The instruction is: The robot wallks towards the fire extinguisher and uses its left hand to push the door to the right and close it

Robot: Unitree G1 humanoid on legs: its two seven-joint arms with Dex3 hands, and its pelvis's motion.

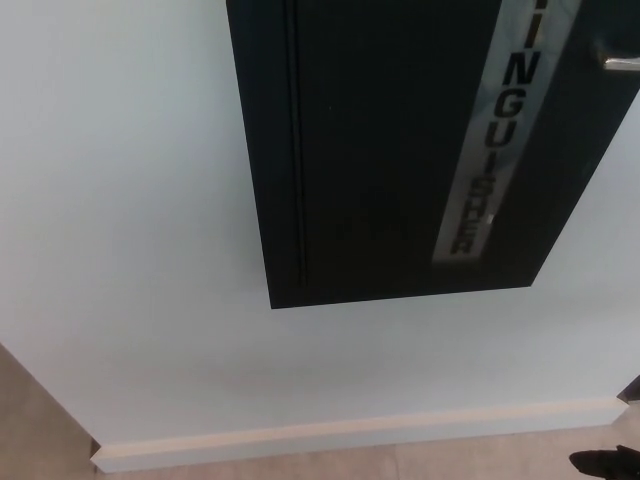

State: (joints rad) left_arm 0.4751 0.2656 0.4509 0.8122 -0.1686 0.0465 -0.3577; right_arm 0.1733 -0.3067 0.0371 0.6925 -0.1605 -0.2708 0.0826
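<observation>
Door (400, 150) of the black fire-extinguisher cabinet sits flush on the white wall (120, 200), apparently closed, so the push looks done. Left hand is out of sight; right hand (607, 463) barely shows, its fingers unreadable.

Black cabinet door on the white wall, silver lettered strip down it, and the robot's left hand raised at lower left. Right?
Not quite. The door, white wall and lettered strip are as described, but the head view shows no left hand; only the right hand shows, at lower right.
</observation>
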